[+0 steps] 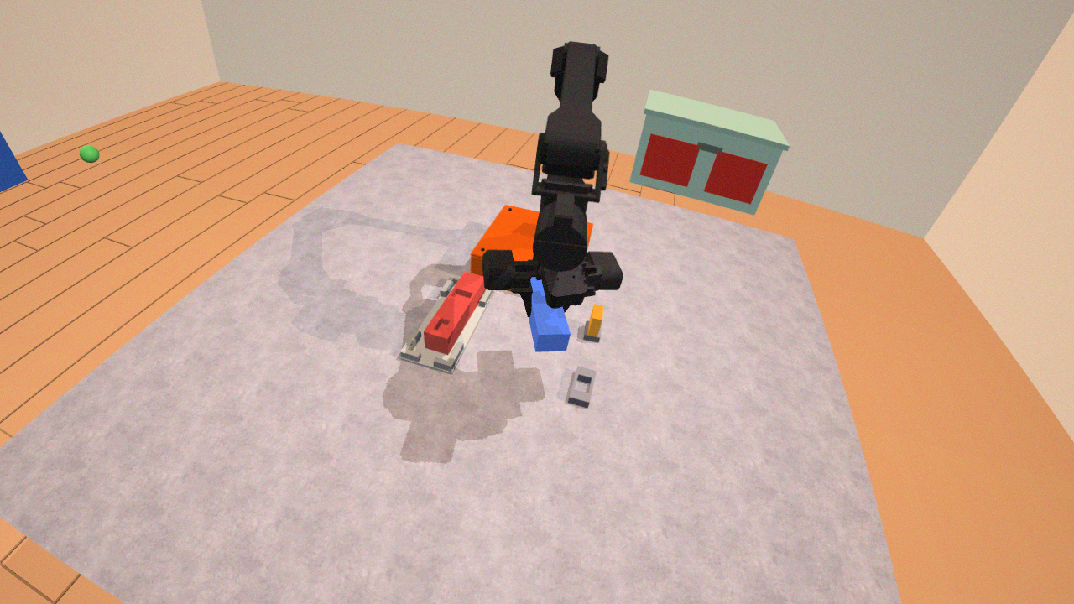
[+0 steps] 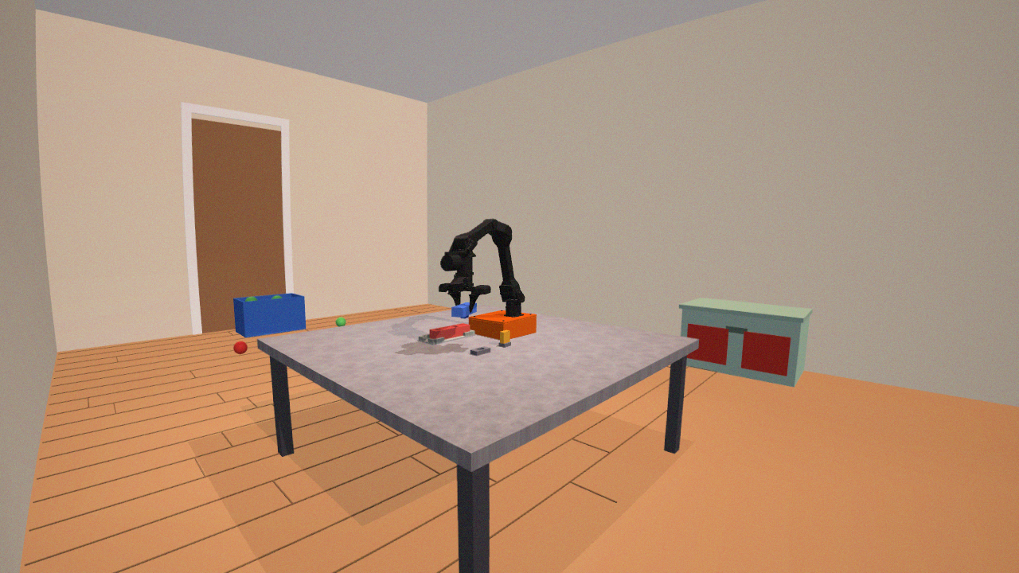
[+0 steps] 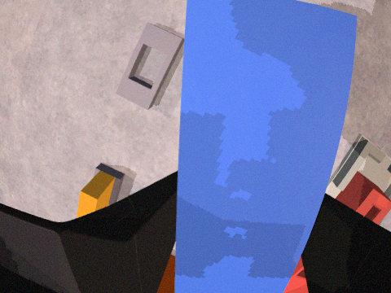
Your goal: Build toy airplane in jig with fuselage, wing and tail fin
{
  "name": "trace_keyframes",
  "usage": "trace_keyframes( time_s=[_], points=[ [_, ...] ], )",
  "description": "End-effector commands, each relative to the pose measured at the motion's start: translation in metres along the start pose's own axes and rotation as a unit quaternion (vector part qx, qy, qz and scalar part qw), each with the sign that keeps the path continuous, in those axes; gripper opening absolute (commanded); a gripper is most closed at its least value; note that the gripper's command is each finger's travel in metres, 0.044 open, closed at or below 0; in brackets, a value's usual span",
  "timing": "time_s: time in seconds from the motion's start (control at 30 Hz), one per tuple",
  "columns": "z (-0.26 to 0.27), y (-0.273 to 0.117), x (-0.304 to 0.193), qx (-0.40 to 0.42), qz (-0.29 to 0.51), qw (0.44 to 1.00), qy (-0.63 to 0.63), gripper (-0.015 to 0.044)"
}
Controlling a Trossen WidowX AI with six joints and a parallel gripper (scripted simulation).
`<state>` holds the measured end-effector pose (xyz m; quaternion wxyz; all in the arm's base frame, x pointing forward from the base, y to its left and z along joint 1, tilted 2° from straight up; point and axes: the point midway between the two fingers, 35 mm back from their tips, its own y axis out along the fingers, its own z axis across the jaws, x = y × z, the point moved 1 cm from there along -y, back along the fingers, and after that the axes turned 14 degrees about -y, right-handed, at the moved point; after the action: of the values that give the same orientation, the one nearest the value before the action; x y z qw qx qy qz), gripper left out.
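My gripper (image 1: 547, 304) (image 2: 465, 307) (image 3: 243, 187) is shut on the blue wing (image 1: 550, 330) (image 2: 463, 310) (image 3: 244, 122) and holds it above the table, to the right of the cradle in the top view. The wing's tab is hidden. The red fuselage (image 1: 455, 311) (image 2: 448, 331) (image 3: 358, 195) lies lengthwise in the pale cradle (image 1: 464, 339) (image 2: 430, 340) (image 3: 375, 156), looking flat, its sockets upward and uncovered. The yellow tail fin (image 1: 595, 320) (image 2: 504, 337) (image 3: 95, 199) stands upright in a small grey holder, right of the wing in the top view.
A low grey block with a rectangular opening (image 1: 580, 395) (image 2: 480, 350) (image 3: 163, 37) sits on the table near the fin. The orange base block (image 1: 518, 225) (image 2: 502, 325) (image 3: 166, 281) stands behind the cradle. A cabinet (image 1: 698, 158) (image 2: 744, 341) stands beyond the table.
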<state>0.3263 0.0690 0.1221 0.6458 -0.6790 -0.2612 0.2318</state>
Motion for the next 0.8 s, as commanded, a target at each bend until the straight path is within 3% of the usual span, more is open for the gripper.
trace_keyframes(
  time_s=[0.0,0.77],
  points=[
    [-0.009,0.003,-0.011,0.001,0.000,0.999,-0.033,0.0000],
    [-0.049,0.015,-0.073,0.001,0.003,0.973,-0.231,0.0000]
  ],
)
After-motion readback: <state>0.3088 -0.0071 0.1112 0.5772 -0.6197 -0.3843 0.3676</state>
